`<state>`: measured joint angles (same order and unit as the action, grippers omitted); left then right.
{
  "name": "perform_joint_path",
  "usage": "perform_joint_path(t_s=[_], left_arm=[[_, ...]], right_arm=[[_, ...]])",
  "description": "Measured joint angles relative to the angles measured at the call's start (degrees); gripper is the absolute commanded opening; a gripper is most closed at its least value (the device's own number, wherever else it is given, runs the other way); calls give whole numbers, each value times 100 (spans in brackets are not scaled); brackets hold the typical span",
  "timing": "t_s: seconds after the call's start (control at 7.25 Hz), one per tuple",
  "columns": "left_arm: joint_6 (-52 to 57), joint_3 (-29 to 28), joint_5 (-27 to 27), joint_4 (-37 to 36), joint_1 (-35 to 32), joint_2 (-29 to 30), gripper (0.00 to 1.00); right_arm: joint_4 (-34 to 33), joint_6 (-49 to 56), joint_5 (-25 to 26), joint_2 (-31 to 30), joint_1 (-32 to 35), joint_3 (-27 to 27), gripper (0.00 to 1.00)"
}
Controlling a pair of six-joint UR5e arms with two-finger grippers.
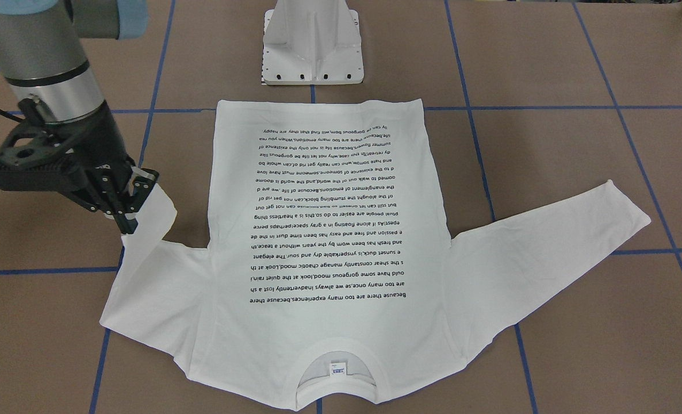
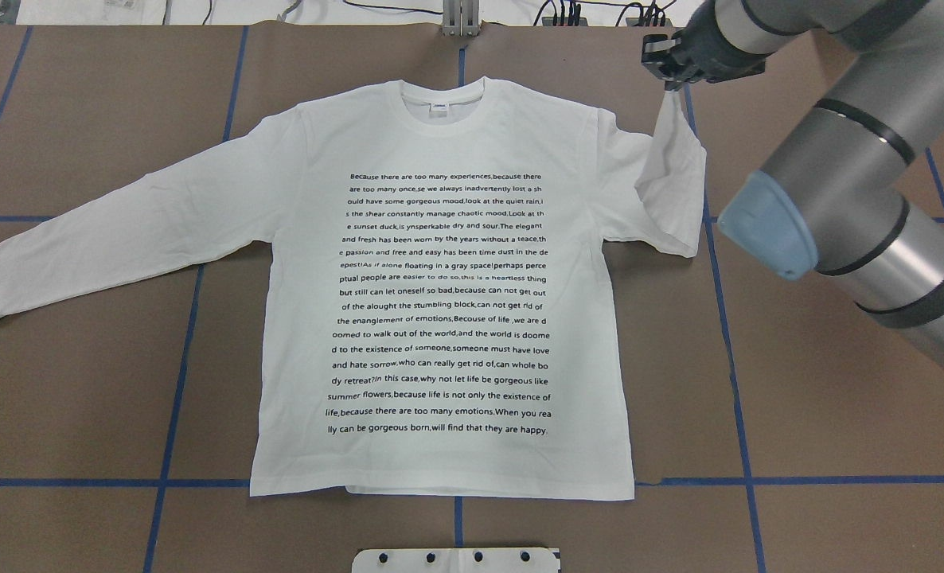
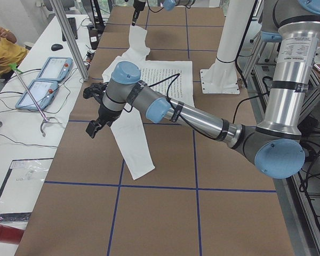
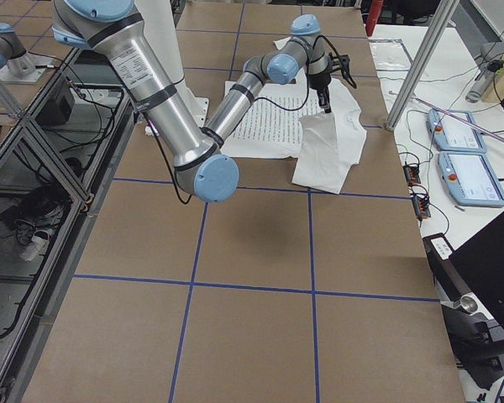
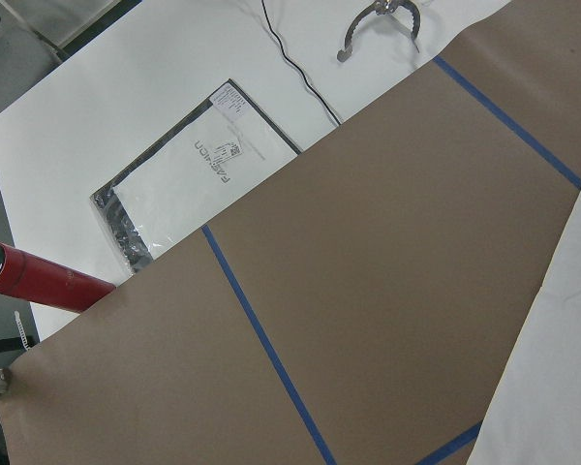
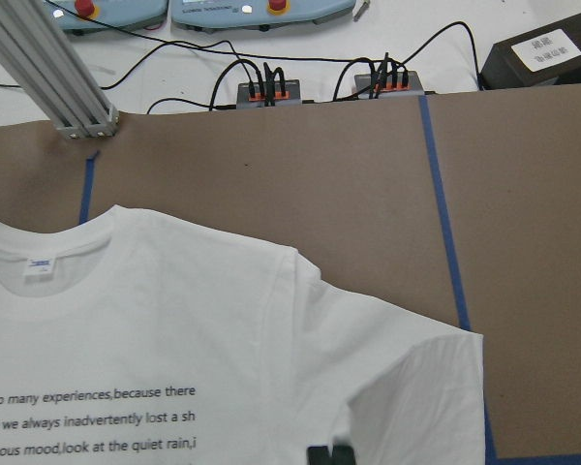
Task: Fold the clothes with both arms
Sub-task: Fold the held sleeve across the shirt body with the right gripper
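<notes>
One white T-shirt (image 2: 440,278) sleeve (image 2: 671,183) in the right end effector (image 2: 668,79).

Robotics lab, paper-covered table (image 2: 82,119) gridded with blue tape (image 2: 838,480), teach pendants (image 4: 454,128), aluminium framing (image 6: 44,68), cables (image 5: 290,60).

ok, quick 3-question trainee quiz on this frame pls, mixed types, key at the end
1. True or false: the right claw is shut on one sleeve cuff of the T-shirt and holds it raised off the table.
2. Multiple choice: the other sleeve lies A) folded across the chest, B) flat and stretched outwards, C) bunched under the collar.
3. Fill in: the printed text block faces ____.
Key: 1 true; 2 B; 3 up.
</notes>
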<state>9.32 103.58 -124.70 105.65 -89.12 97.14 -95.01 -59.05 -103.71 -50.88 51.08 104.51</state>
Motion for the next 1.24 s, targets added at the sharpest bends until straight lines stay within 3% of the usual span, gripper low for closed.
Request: perform_joint_path(t_s=[0.28, 0.41, 0.55, 0.69, 0.83, 0.97, 1.24], left_arm=[[-6, -12, 8, 1, 0, -57, 100], [-6, -15, 12, 5, -1, -95, 100], [-3, -15, 13, 7, -10, -126, 100], [1, -3, 10, 8, -23, -163, 100], [5, 24, 8, 8, -38, -215, 100], [7, 39, 7, 8, -47, -249, 100], [0, 39, 7, 8, -52, -269, 100]], right_arm=[[140, -510, 803, 1449, -702, -1321, 0], [547, -807, 1208, 2167, -1055, -2284, 13], [1051, -1050, 1607, 2746, -1361, -3208, 39], [1393, -1243, 1902, 3127, -1602, -3815, 41], [1536, -1474, 2049, 3360, -1799, -4090, 80], [1581, -1678, 2176, 3549, -1959, -4244, 98], [1597, -1883, 2360, 3894, -2100, -4590, 99]])
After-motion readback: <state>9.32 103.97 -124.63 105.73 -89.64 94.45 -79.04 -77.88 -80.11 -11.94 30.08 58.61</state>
